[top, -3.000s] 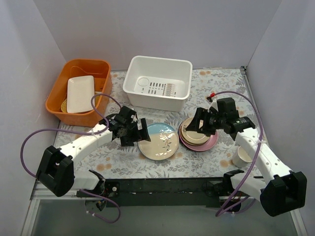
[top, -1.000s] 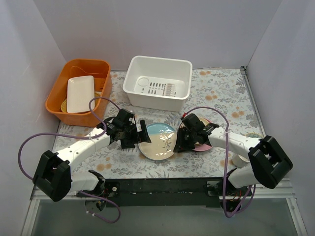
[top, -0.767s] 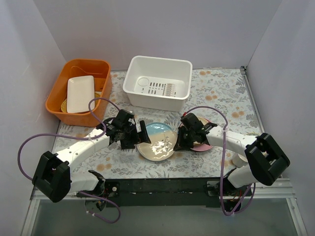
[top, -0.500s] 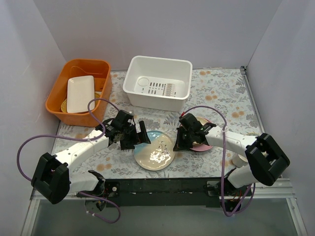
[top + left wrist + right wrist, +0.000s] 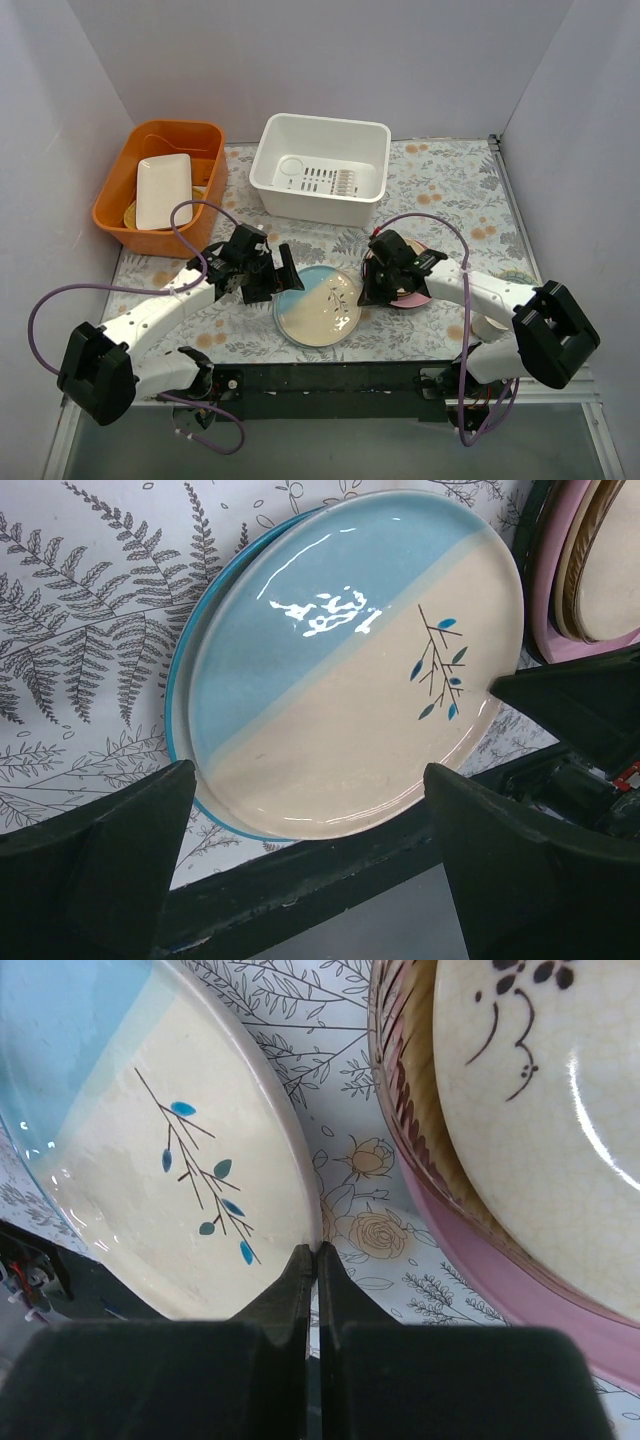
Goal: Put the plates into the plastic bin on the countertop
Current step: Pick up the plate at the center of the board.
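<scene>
The cream-and-blue plate (image 5: 318, 305) with its sprig lies near the front of the countertop (image 5: 450, 185), between my two grippers. My right gripper (image 5: 318, 1248) is shut on this plate's right rim (image 5: 300, 1200), one finger inside the lip and one outside. My left gripper (image 5: 305, 780) stands wide open just left of the plate (image 5: 350, 660), with its fingers (image 5: 120, 850) apart from it. A stack of plates (image 5: 410, 282), pink (image 5: 480, 1260) at the bottom and a cream one (image 5: 540, 1090) on top, sits right of my right gripper (image 5: 362, 295). The white plastic bin (image 5: 312, 205) stands at the back.
An orange tub (image 5: 112, 205) at the back left holds a white rectangular dish (image 5: 163, 190). A white mug (image 5: 490, 322) stands by the right arm, partly hidden. A black rail (image 5: 330, 378) runs along the near table edge. Purple cables loop beside both arms.
My right gripper has shut on the plate's right rim. The plate has slid toward the near edge and slightly left. The left gripper has stayed open and drawn back a little.
</scene>
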Controlling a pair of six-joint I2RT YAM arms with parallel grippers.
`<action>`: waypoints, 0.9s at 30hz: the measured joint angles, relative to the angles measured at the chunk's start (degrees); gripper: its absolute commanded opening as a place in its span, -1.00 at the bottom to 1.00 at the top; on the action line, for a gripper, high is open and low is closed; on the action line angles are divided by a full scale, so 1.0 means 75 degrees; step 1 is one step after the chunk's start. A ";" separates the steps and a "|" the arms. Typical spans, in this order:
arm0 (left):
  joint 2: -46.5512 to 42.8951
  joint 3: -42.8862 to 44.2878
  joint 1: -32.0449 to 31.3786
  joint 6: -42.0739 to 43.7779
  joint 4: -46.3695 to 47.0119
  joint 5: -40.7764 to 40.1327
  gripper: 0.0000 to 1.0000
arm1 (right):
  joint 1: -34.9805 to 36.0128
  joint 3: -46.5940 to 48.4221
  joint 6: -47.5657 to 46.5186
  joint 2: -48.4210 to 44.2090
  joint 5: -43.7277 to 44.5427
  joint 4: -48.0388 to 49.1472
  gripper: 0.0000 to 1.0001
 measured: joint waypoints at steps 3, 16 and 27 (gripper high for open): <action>-0.0044 -0.0015 0.0000 -0.0020 -0.0023 -0.0020 0.96 | 0.0000 0.0000 0.0012 -0.0134 0.0035 -0.0038 -0.97; -0.0513 -0.0577 0.0000 -0.0251 0.0210 0.0236 0.95 | 0.0000 0.0000 0.0134 -0.0478 0.0029 -0.0012 -0.97; -0.0592 -0.1014 0.0000 -0.0460 0.0752 0.0600 0.91 | -0.0326 -0.0003 0.0099 -0.1075 0.0026 -0.0192 -0.97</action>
